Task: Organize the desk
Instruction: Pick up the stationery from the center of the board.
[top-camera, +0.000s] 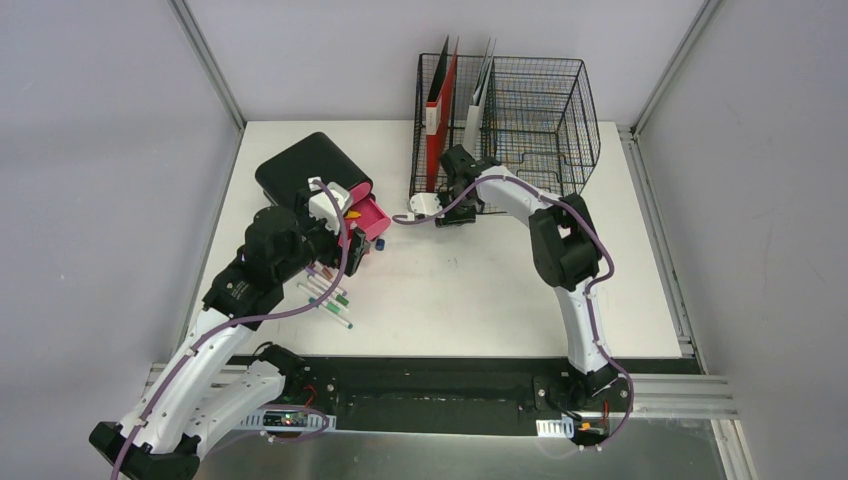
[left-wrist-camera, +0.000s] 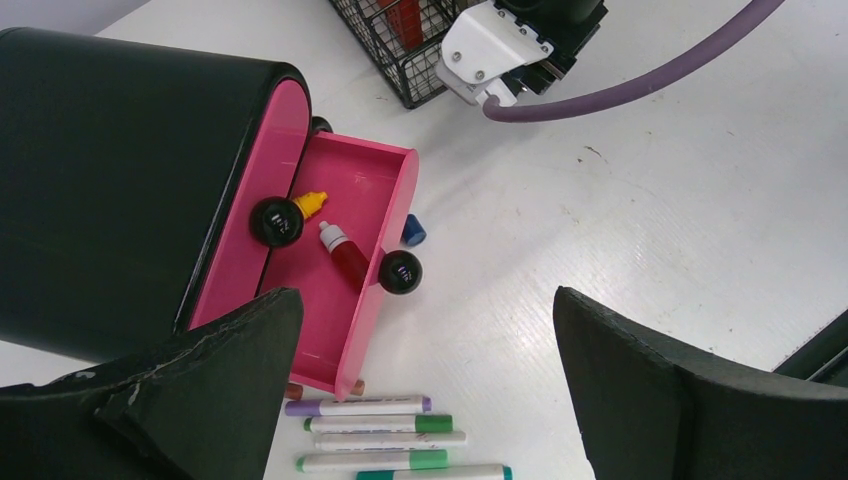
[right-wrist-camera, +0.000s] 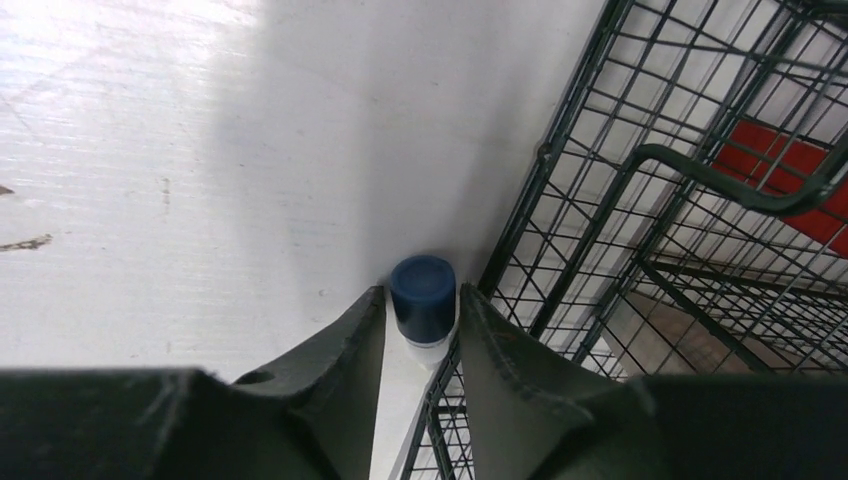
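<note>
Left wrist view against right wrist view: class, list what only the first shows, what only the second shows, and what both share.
Only the left wrist view: the open left gripper, a pink drawer pulled out of a black box, two small bottles in it, and markers lying in a row. Only the right wrist view: the right gripper closing on a blue-capped marker. Both: the white desk and the black wire rack with something red inside.
</note>
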